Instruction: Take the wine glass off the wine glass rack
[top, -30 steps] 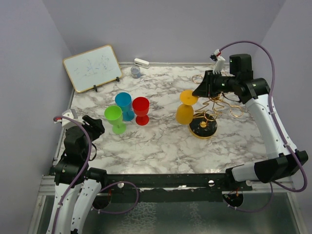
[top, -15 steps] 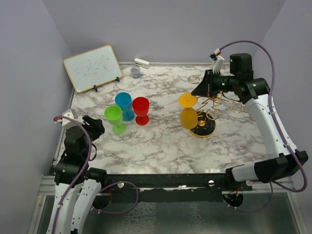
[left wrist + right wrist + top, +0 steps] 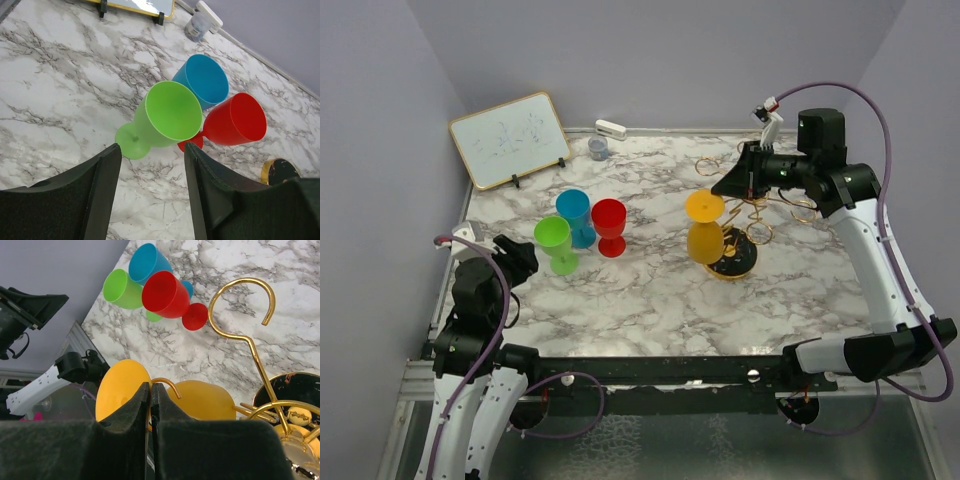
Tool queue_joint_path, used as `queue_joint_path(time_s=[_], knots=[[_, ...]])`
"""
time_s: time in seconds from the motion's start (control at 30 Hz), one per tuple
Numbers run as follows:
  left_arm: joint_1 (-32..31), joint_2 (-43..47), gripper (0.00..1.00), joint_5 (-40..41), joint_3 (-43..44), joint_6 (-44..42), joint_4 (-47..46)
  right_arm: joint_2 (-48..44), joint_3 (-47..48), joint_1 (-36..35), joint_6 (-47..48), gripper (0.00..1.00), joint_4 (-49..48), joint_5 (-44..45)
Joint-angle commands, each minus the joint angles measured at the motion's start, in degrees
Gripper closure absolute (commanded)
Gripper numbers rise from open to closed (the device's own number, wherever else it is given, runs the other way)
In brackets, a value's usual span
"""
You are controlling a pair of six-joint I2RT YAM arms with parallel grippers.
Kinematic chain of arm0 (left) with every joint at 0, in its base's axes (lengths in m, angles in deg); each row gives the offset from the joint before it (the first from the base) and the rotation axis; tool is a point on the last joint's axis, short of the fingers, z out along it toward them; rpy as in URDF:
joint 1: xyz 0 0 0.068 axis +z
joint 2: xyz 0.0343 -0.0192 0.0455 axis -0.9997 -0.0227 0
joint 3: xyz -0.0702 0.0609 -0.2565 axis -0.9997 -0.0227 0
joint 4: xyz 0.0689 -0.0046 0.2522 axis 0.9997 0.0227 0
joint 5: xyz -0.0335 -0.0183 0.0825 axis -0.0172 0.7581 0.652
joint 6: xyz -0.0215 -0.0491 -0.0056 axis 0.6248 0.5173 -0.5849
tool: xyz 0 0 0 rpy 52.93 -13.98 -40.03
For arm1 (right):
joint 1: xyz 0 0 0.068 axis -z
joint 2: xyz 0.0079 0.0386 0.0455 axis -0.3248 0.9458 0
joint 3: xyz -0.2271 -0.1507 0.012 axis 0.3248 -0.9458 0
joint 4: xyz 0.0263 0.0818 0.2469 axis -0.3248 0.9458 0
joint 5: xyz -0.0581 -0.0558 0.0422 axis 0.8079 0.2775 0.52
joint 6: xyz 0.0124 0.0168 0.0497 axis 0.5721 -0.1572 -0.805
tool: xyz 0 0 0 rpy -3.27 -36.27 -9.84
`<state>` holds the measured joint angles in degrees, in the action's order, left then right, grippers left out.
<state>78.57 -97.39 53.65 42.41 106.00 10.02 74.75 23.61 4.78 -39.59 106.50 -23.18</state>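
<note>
Glass [image 3: 704, 243]: not yet off the rack [image 3: 735, 262]. Hangs upside down at the rack's 9 o'clock side, foot caught in a wire loop, bowl low, just beside the black base. Sits, with the rack, toward 3 o'clock of the table [image 3: 650, 300]. Done so far, judging by the pose: approach and closing. Left to do: slide the foot out through the loop's open end, carry it clear of the wires, set it down upright on a free spot.

Right gripper [image 3: 151, 387]: clenched, pads pressed together, no gap showing. Sits right at the foot, yellow disc at its 9 o'clock and the loop's tip curling out at its 3 o'clock in the wrist view. Grip on stem, on wire, or on nothing: cannot tell. Right arm stretched far forward and bent inward, wrist turned toward 9 o'clock, fingers roughly level, reaching in from the rack's 1 o'clock over the loops.

Left gripper [image 3: 152, 150]: released, jaws part open, holding nothing. Hovers near the table's 8 o'clock edge, tilted down toward the green glass [image 3: 167, 117], with blue glass [image 3: 202, 80] and red glass [image 3: 235, 120] bunched just beyond, at 9 to 10 o'clock of the table. Left arm folded near its base, well apart from the rack, no part in the lift for now
</note>
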Motion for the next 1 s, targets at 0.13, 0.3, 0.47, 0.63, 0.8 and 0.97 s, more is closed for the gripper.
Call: queue_joint_path(time_s=[0.13, 0.3, 0.47, 0.63, 0.8, 0.97], knots=[[0.22, -0.71, 0.44, -0.8, -0.54, -0.55, -1.5, -1.86, -0.17, -0.24, -0.58, 0.92, -2.16, -6.49], [0.2, -0.54, 0.44, -0.68, -0.61, -0.47, -1.49, -2.04, -1.09, -0.24, -1.03, 0.94, -3.08, -7.23], [0.2, -0.63, 0.44, -0.68, -0.56, -0.48, -1.37, -2.06, -1.63, -0.24, -1.82, 0.98, -4.07, -7.33], [0.2, -0.59, 0.44, -3.26, -0.79, -1.04, -2.68, -2.15, -1.49, -0.23, -2.52, 0.99, -4.51, -6.59], [0.21, -2.63, 0.44, -20.39, -2.71, 5.24, -12.18, -2.06, -0.67, -0.24, -2.43, 0.99, -3.83, -5.61], [0.2, -9.62, 0.41, -38.81, -3.98, 22.37, -32.94, -1.71, -0.33, -0.22, -2.32, 0.99, -3.42, -5.23]])
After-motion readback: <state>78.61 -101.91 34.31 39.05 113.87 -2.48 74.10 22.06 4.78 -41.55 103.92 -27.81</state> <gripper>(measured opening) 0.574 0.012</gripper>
